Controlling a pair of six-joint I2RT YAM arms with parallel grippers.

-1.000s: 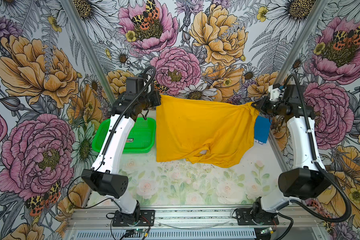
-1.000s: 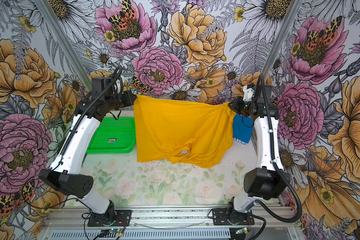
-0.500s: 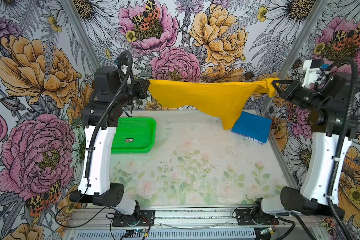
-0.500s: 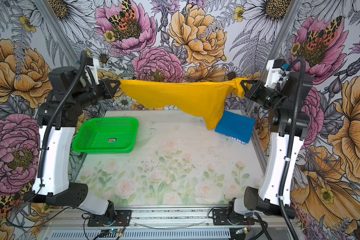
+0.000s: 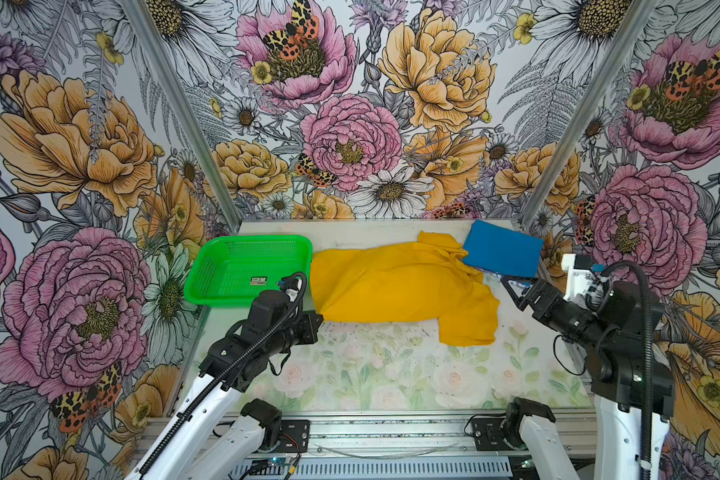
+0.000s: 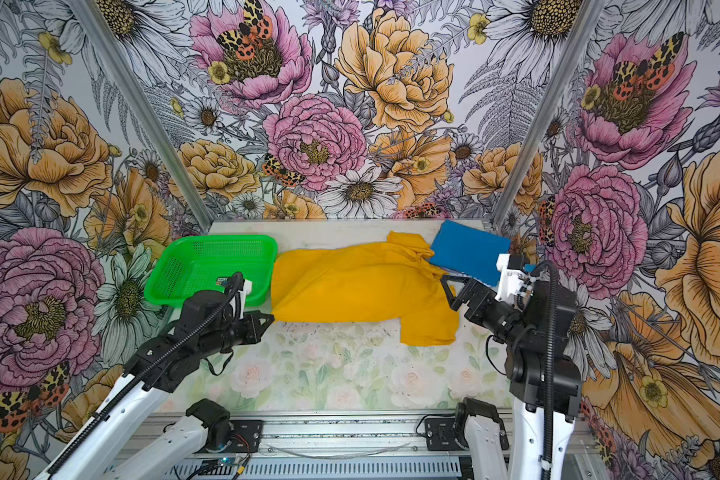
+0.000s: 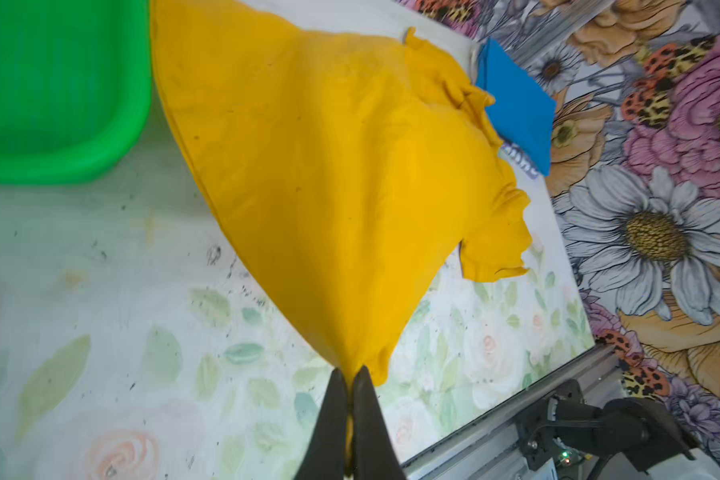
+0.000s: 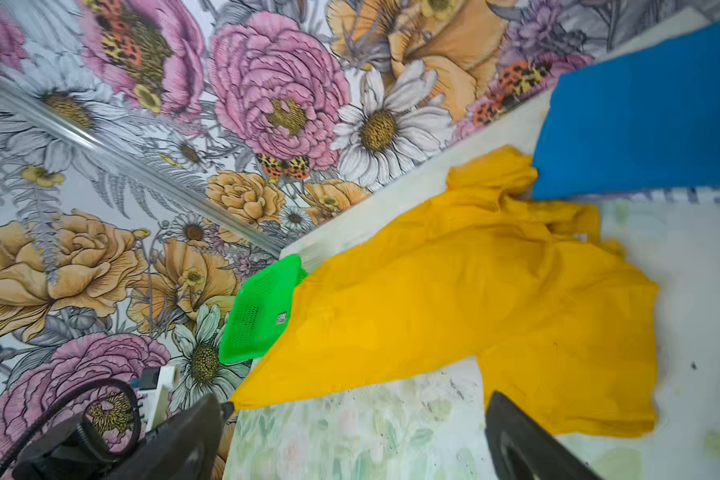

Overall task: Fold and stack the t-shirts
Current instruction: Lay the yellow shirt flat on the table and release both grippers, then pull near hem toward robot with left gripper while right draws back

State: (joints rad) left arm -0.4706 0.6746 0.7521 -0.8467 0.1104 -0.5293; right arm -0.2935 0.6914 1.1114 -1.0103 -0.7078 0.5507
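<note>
- Sitting at the back left of the tabletop (image 5: 350,374), the green basket (image 5: 246,266) holds no cloth. Its right wall lies just beside the yellow shirt's left edge.
- The left hand (image 7: 350,372) is pinched together on a corner of the yellow t-shirt (image 5: 391,286), low and near the basket's front right corner. In the left wrist view the cloth fans out from that pinch.
- The yellow t-shirt lies across the back middle of the tabletop, rumpled rather than flat, with one flap reaching toward the front on its right side.
- Its right end touches the blue t-shirt (image 5: 501,253), which lies folded in the back right corner with white lettering along its near edge.
- The right hand (image 6: 450,293) stands with its jaws wide apart and empty, just beside the yellow shirt's right end.
- The step in hand appears to be spreading the yellow shirt flat before folding.
- To do that well, the right hand should probably take the matching corner on its side.
- Both hands could then draw the cloth taut and lay it on the open front of the tabletop, away from the basket and without dragging the blue shirt.
</note>
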